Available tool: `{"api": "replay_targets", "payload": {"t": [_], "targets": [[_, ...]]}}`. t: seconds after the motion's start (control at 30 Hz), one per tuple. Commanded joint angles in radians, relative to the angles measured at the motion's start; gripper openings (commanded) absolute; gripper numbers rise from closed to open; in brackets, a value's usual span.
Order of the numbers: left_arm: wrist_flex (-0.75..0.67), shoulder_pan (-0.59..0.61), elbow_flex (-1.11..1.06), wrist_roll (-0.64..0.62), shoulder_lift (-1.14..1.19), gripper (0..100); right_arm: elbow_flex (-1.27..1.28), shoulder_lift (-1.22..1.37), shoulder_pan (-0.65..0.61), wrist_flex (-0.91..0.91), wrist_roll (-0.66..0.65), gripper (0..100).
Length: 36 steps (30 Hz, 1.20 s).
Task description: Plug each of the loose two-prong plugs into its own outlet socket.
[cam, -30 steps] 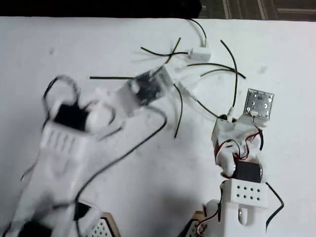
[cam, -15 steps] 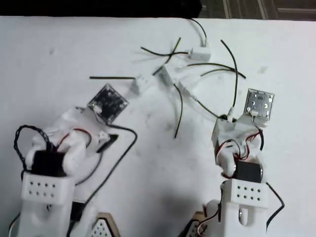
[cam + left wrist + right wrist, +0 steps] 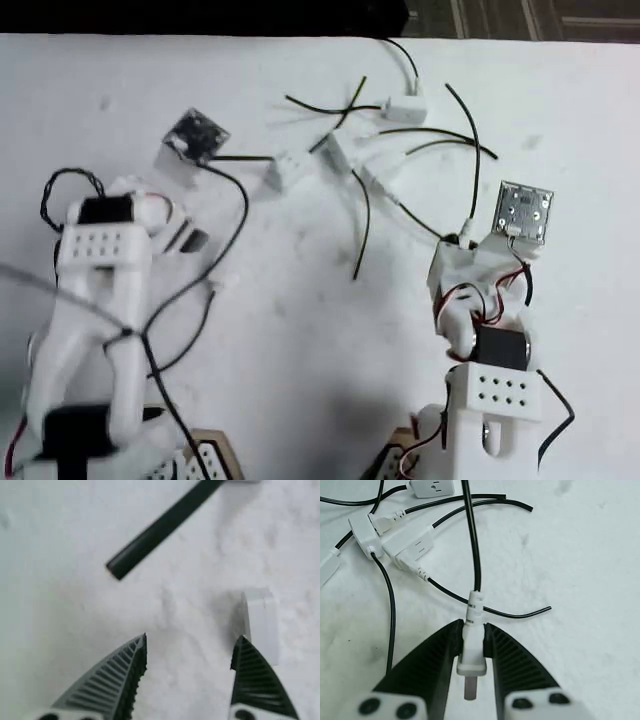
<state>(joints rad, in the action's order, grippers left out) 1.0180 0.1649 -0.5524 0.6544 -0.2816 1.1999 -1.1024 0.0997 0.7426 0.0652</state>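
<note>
while right hand (image 3: 472,625) grips plug (image 3: 471,661) | left hand (image 3: 192,639) spread

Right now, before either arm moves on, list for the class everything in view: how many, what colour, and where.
Table: one, white, beneath everything.
Loose plug and socket pieces: six countable in the right wrist view, white, clustered at the table's far middle.
Cords: several, black, trailing from those pieces.
Held plug: one, white with a black cord, in the right gripper.
White block: one, white, on the table beside the left gripper.
Left arm: one, white, table's left.
Right arm: one, white, table's right.
Left gripper: one, dark fingers, open.
Right gripper: one, black fingers, shut on the held plug.
</note>
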Motion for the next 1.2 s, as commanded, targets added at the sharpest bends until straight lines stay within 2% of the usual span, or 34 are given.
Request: {"api": "replay_targets", "payload": {"t": [0.0, 0.23, 0.5, 0.73, 0.83, 0.93, 1.17], "targets": [[-0.025, -0.002, 0.104, 0.012, 0.143, 27, -0.011, 0.002, 0.002, -0.019, -0.002, 1.7], [-0.025, -0.094, 0.129, 0.052, 0.298, 27, -0.011, 0.002, 0.002, -0.019, -0.002, 1.7], [0.124, -0.251, 0.121, -0.021, 0.131, 27, -0.011, 0.002, 0.002, -0.019, -0.002, 1.7], [0.16, -0.239, 0.121, -0.02, 0.065, 28, -0.011, 0.002, 0.002, -0.018, -0.002, 1.7], [0.212, -0.254, 0.121, 0.031, 0.105, 29, -0.011, 0.002, 0.002, -0.016, -0.002, 1.7], [0.212, -0.26, 0.126, 0.028, 0.188, 32, -0.011, 0.002, 0.002, -0.016, -0.002, 1.7], [0.094, -0.28, 0.133, 0.025, 0.423, 31, -0.011, 0.002, 0.002, -0.018, -0.002, 1.7]]}}
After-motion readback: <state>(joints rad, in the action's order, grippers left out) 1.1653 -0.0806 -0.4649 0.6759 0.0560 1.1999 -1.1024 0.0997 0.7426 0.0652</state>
